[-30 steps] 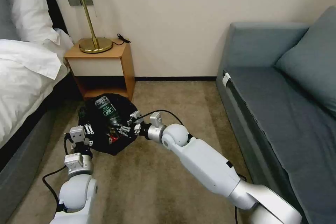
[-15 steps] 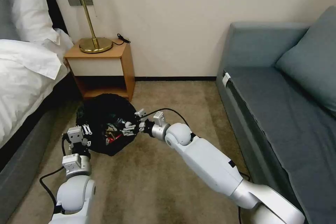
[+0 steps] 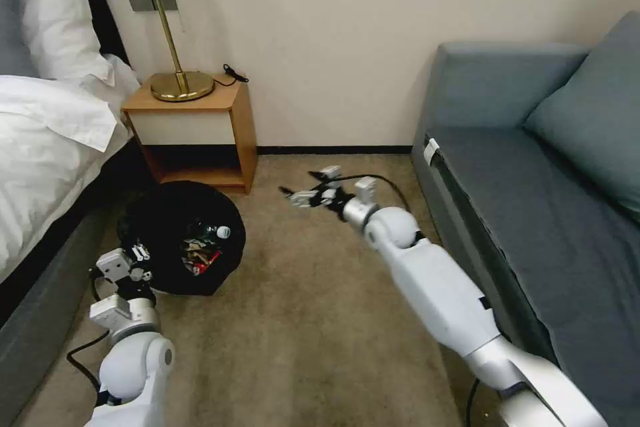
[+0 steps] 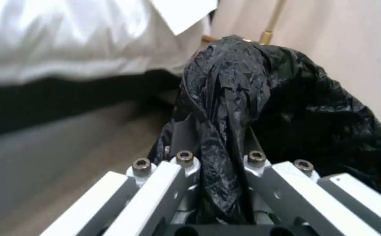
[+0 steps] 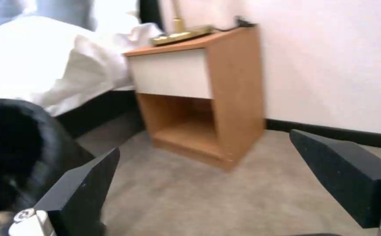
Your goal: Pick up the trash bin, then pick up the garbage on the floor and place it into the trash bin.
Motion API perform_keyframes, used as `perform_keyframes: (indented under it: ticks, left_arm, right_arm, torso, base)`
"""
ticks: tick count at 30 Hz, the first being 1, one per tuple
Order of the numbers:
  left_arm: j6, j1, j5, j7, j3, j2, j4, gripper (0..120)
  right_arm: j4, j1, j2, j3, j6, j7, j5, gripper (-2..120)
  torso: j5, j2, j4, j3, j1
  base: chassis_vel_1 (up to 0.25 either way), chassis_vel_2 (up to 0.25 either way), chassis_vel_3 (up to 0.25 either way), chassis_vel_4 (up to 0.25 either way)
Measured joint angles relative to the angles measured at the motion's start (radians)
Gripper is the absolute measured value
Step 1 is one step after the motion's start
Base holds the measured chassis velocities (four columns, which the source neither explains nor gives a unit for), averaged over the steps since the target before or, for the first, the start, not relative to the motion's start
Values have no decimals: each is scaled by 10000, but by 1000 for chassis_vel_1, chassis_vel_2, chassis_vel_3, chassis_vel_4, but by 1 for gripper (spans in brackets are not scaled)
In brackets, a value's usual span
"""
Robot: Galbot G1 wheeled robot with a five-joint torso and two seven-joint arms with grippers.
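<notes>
Head view: big change from a second ago, the right gripper was right over the bin with the bottle in it, and now it's swung away toward the wall, above bare carpet between the nightstand and the sofa, spread wide with nothing in it. The bottle now lies inside the bin on top of other bits of litter, so I'd say that drop is done, and I can't spot any garbage left on the carpet here. The bin has also slid a little toward the bed.

Left wrist view gives what the head cam can't: the left gripper is pinched tight on a bunched fold of the black bag at the bin's rim, so that's what holds the bin. From the head it's just a claw at the bin's edge. Right wrist view confirms the black pads are far apart and empty, nightstand straight ahead
</notes>
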Motion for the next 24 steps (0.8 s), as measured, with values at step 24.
perform_keyframes:
  ticks: [24]
  left_arm:
    - [-538,-1682,-4144,-402,170,327,2888,26]
  right_arm:
    - [269,-896,-88,1040,210,-58,-1249,100]
  torso:
    - [2,0,2,0,0]
  base:
    - [0,0,0,0]
